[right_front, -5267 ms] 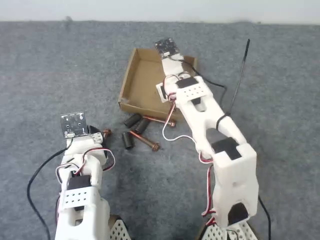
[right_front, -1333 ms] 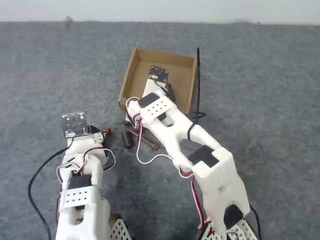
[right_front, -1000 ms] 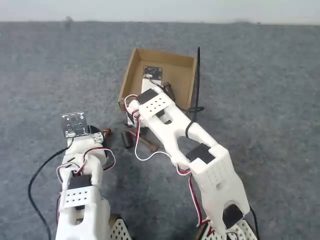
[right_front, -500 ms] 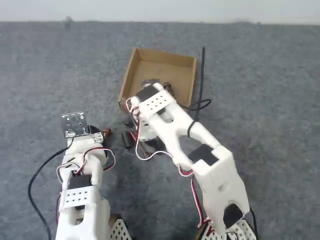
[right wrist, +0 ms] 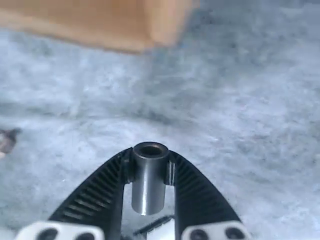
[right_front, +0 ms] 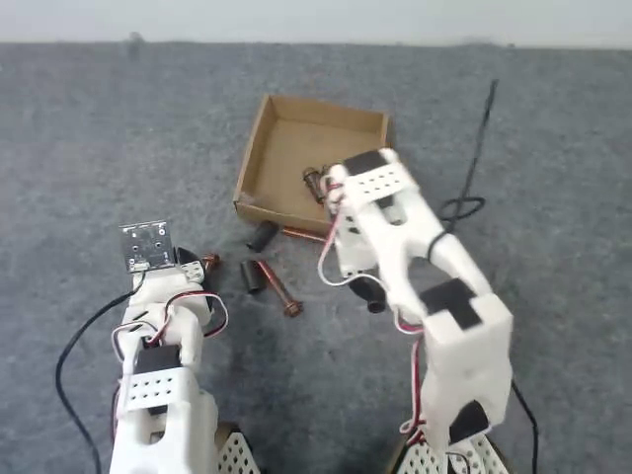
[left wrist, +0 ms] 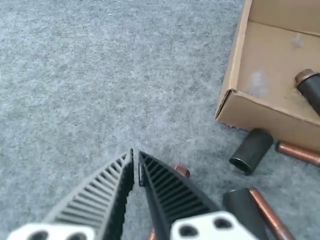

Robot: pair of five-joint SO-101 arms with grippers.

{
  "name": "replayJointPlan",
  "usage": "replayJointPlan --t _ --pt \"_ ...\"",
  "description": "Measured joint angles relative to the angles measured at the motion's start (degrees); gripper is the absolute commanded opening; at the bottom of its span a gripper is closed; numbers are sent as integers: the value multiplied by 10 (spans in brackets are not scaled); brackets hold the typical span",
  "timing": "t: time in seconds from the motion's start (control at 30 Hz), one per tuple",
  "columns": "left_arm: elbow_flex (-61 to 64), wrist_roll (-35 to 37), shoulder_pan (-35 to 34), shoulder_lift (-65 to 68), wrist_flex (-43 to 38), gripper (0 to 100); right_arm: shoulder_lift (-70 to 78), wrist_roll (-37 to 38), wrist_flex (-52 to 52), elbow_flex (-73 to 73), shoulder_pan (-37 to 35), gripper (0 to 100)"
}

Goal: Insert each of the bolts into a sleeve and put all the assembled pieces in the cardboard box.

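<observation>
My right gripper [right wrist: 148, 156] is clamped on a short dark metal cylinder sleeve [right wrist: 148, 182]. It grips the sleeve across its sides, so the long axis runs along the fingers and the open bore faces out past the tips. The mate I would go for is the copper-coloured metal bolt [left wrist: 180, 171] at my left gripper [left wrist: 135, 156]. From the held sleeve it lies off toward the left arm's side, well apart across the grey carpet [right_front: 118, 128], so the left arm is plainly the nearer one. The bolt's head pokes out just beside one left finger and its shank runs under that finger. Those fingers are closed almost tip to tip, but they do not pinch the bolt and are merely over it. The shallow brown cardboard box [right_front: 259, 138] sits ahead of the right gripper, with two assembled pieces [right_front: 316, 183] inside.
</observation>
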Motion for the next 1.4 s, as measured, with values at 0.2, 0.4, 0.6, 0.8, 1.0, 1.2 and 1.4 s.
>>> replayJointPlan --t 0.2,0.4,0.6,0.8,1.0,1.2,1.4 --pt "0 0 0 0 0 12 -117 0 -105 165 4 6" --pt "0 0 0 0 0 12 -139 0 -144 215 71 6" --pt "0 0 0 0 0 12 -140 56 -192 246 158 6" --pt "0 0 0 0 0 12 -156 85 -221 270 183 6" --pt "0 0 0 0 0 12 -156 86 -221 271 187 9" --pt "0 0 0 0 0 12 -156 88 -221 271 187 104" --pt "0 0 0 0 0 12 -156 91 -210 271 187 74"
